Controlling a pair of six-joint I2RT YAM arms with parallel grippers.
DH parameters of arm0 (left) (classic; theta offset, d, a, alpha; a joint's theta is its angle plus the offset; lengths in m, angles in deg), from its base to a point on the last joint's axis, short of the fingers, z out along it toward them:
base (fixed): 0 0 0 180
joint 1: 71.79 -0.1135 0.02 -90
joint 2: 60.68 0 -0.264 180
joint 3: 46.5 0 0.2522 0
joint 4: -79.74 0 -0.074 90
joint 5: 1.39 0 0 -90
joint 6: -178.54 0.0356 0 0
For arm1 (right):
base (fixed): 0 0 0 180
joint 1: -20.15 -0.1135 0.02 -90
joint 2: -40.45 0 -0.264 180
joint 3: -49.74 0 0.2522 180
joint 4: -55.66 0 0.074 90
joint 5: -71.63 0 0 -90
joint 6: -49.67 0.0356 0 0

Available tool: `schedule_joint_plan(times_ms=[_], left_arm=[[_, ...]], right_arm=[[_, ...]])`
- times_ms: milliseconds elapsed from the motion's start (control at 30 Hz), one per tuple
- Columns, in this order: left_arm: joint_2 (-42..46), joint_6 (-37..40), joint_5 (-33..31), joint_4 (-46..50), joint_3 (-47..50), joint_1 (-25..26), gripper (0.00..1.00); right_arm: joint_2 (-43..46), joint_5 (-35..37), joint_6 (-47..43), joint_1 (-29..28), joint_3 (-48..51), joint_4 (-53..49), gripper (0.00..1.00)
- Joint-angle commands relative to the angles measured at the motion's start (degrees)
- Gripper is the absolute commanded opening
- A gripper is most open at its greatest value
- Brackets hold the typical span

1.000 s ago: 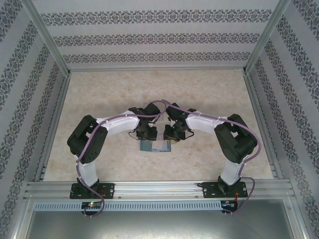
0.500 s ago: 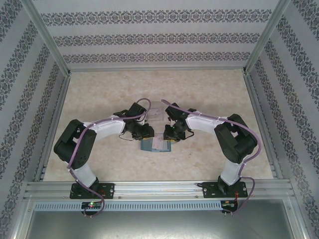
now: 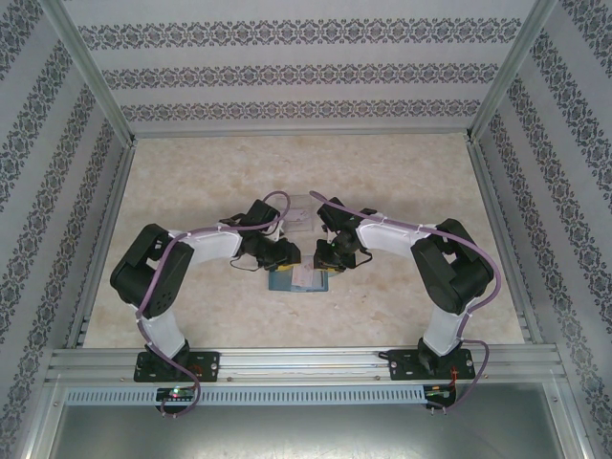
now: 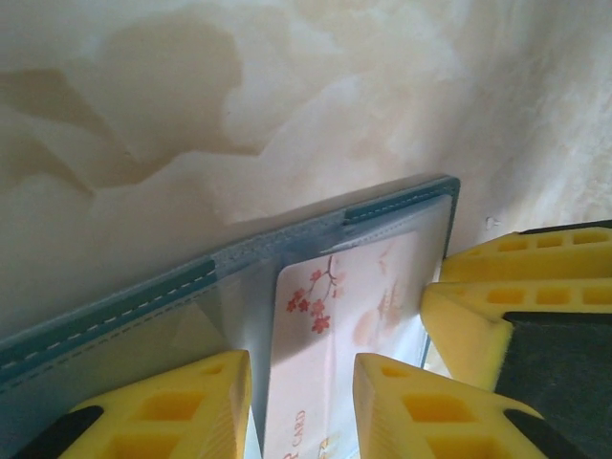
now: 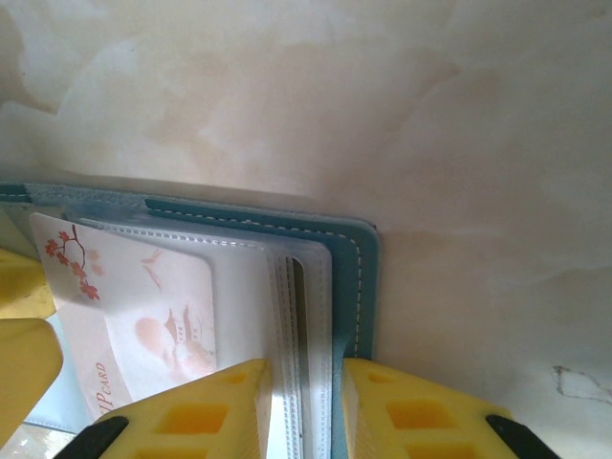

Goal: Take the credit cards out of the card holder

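Two wrist views add detail to the top one: the left pincer (image 4: 301, 361), spread, straddles a blossom-printed card (image 4: 330, 316) tucked in the holder (image 4: 143, 306), and the right pincer (image 5: 306, 368) closely flanks the holder's stitched edge, grip impossible to tell. From above, the holder lies open mid-desk (image 3: 402, 172), between patterned walls (image 3: 306, 72).

Light was soft, warm and even. Broad dim shadows lay across the desk (image 4: 143, 115) in the left wrist view. The near yellow fingers (image 4: 421, 411) looked reasonably clear; the overhead view stayed sharp.
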Motion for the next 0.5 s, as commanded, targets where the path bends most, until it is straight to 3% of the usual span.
schedule_joint_plan(times_ms=[0, 467], left_arm=[[-0.5, 2.7, -0.3, 2.1, -0.4, -0.7, 0.35], [-1.3, 1.1, 10.2, -6.4, 2.7, -0.7, 0.36]], right_arm=[[-1.7, 1.8, -0.6, 0.0, 1.0, -2.5, 0.27], [-2.1, 1.5, -0.3, -0.2, 1.2, -2.1, 0.27]])
